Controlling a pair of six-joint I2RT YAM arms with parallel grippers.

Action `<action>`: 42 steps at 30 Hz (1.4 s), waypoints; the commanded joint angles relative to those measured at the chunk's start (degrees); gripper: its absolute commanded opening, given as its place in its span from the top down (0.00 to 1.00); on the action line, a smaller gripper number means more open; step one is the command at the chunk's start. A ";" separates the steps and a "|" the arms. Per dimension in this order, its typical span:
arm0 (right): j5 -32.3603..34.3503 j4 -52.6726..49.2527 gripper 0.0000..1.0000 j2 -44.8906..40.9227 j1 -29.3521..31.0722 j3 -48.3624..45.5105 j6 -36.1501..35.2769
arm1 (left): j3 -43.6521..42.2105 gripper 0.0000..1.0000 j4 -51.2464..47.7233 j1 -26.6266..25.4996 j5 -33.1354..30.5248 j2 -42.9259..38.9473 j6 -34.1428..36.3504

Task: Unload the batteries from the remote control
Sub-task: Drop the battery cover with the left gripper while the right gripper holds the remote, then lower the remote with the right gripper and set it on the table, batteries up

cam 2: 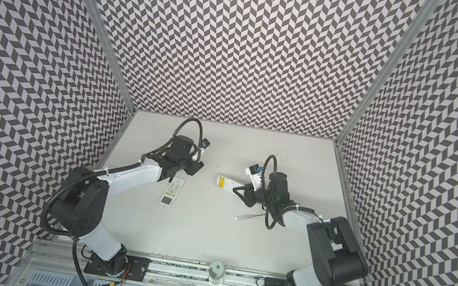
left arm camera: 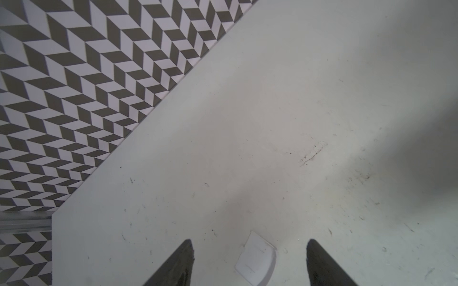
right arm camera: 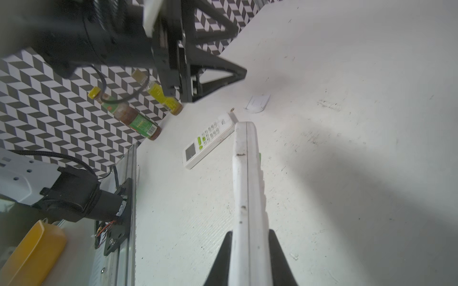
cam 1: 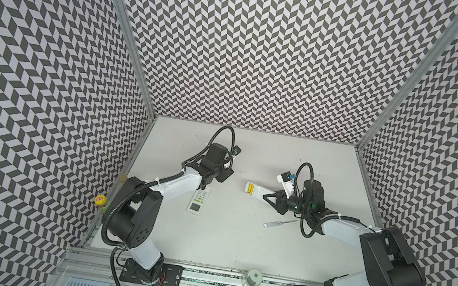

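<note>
1. White table stands between chevron walls; nearest lies the screwdriver, unused.
2. Second remote lies buttons up, partly under the left arm; if cells are inside, I cannot tell.
3. Right gripper is clenched on the held remote, open bay upward, so the yellow batteries are reachable.
4. Left gripper is released above a small white cover.

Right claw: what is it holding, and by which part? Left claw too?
The right claw grips the white remote at the end opposite its exposed yellow batteries. The left claw is open and holds nothing.
</note>
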 commanded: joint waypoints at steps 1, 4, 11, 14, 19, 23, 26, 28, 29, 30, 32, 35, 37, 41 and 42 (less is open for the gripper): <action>-1.72 -2.29 0.99 1.99 0.98 3.26 -3.03 | -1.62 0.24 -0.07 3.91 8.70 -4.07 -2.16; -1.50 -2.61 0.99 4.04 1.03 4.08 -2.61 | -2.80 0.20 -0.05 6.60 15.12 -7.10 -2.69; -1.94 -5.23 0.98 8.34 1.47 7.30 -2.89 | -4.27 0.07 -0.68 10.22 21.60 -9.88 -2.38; -1.98 -5.87 0.97 9.48 1.47 8.22 -2.53 | -3.96 0.05 -1.09 10.62 22.17 -9.87 -2.53; -1.22 -8.16 0.95 11.99 1.47 9.83 -3.55 | -3.65 0.00 -0.96 10.81 23.49 -9.55 -3.43; -0.78 -7.24 0.88 12.73 1.35 9.43 -3.21 | -3.89 0.00 -0.76 10.85 23.18 -9.45 -2.99; -0.23 -7.97 0.83 14.22 1.12 10.36 -2.89 | -3.57 0.00 -1.03 10.85 23.74 -9.33 -3.32; -0.16 -7.99 0.80 14.61 0.87 10.59 -2.47 | -3.17 0.00 -1.45 10.85 23.72 -9.17 -3.19; 0.09 -7.72 0.79 14.73 0.78 10.59 -2.46 | -3.18 0.00 -1.36 10.85 23.59 -9.05 -3.02; 0.45 -7.68 0.77 15.06 0.64 10.62 -2.43 | -3.33 0.00 -1.08 10.80 23.31 -8.81 -2.91; 0.83 -8.11 0.74 16.00 0.11 11.23 -2.04 | -3.36 0.00 -0.94 10.76 23.26 -8.77 -3.15; 1.21 -8.67 0.67 16.18 -0.53 11.76 -1.53 | -3.07 0.00 -1.43 10.76 23.56 -8.98 -2.96; 2.29 -8.38 0.63 16.05 -0.79 11.71 -1.67 | -3.40 0.00 -1.02 10.76 23.02 -8.61 -2.65; 3.81 -9.96 0.57 15.97 -1.34 12.52 -1.28 | -2.34 0.00 -1.78 10.24 23.37 -8.53 -2.82; 4.43 -10.10 0.56 15.19 -1.32 12.29 -1.52 | -2.20 0.00 -1.81 10.15 23.47 -8.36 -2.90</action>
